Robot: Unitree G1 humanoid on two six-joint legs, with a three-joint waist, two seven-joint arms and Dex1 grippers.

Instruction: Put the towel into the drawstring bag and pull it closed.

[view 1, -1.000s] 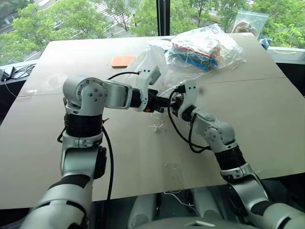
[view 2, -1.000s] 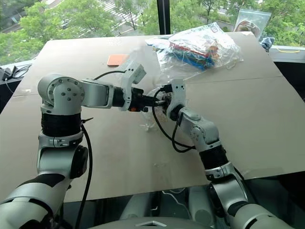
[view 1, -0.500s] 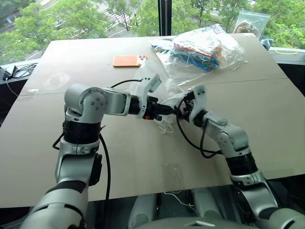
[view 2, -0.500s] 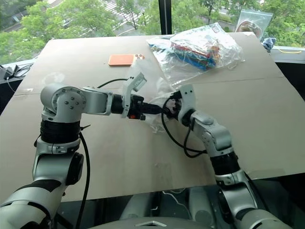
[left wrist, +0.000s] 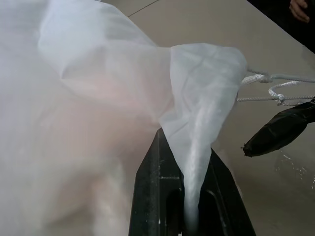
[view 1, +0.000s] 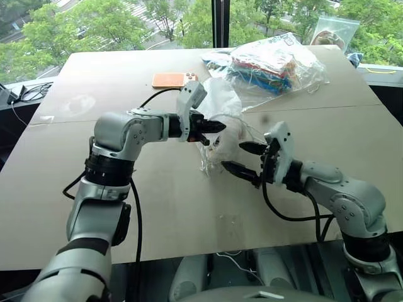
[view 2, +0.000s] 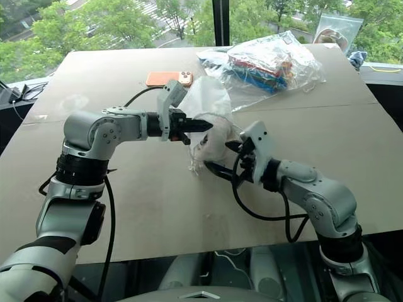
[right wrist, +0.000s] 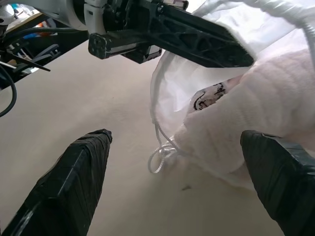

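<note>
Above table (view 1: 75,189), left end effector (view 1: 214,126) pinches drawstring bag (view 1: 223,104); right end effector (view 1: 242,158) gapes.

Between our right tool's (right wrist: 182,184) two black fingers, spread wide apart, we see the towel (right wrist: 256,118) with its black mark, lying inside the drawstring bag (right wrist: 182,93). The left tool (right wrist: 197,42) pinches the bag's upper edge. White cords (right wrist: 160,157) dangle onto the bench (right wrist: 74,98).
</note>
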